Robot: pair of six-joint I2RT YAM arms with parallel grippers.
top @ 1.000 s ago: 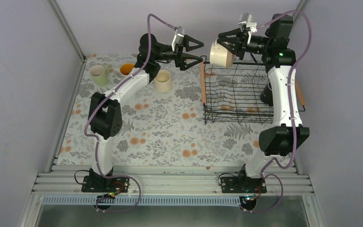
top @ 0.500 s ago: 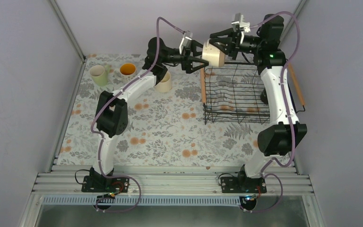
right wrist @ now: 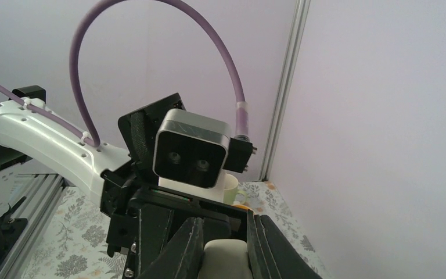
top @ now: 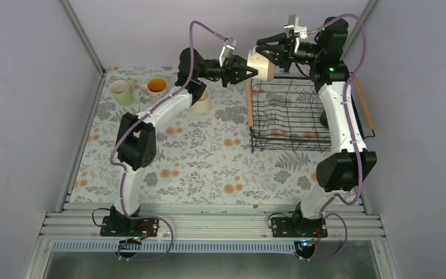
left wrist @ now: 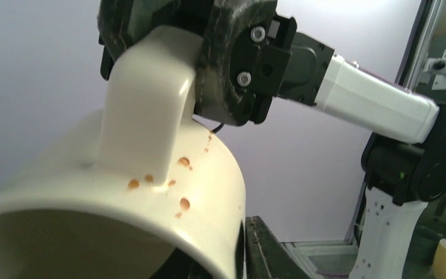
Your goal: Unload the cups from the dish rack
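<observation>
1. A beige mug (top: 261, 65) is held in the air on its side, above the far-left corner of the dish rack (top: 290, 113), with its mouth turned toward the left arm.
2. The right gripper (top: 265, 51) is closed on the mug's handle (left wrist: 145, 116). In the right wrist view the beige handle (right wrist: 225, 258) is seen clamped between the two fingers.
3. The left gripper (top: 251, 72) is brought up to the mug's mouth. In the left wrist view one finger (left wrist: 261, 250) lies against the outside of the wall at the rim and a dark part shows just inside, so the gripper appears pinched shut on the rim.
4. Small brown spots are seen on the mug's side at the foot of the handle.
5. The dish rack is set on the right part of the flower-patterned counter (top: 209, 157), with a wooden bar handle (top: 248, 104) on its left side and another (top: 364, 104) on its right.
6. Three cups stand on the counter at the far left, well apart from the rack: a pale green cup (top: 121, 92), a cup with an orange inside (top: 157, 85), and a cream cup (top: 202, 102) partly hidden behind the left arm.
</observation>
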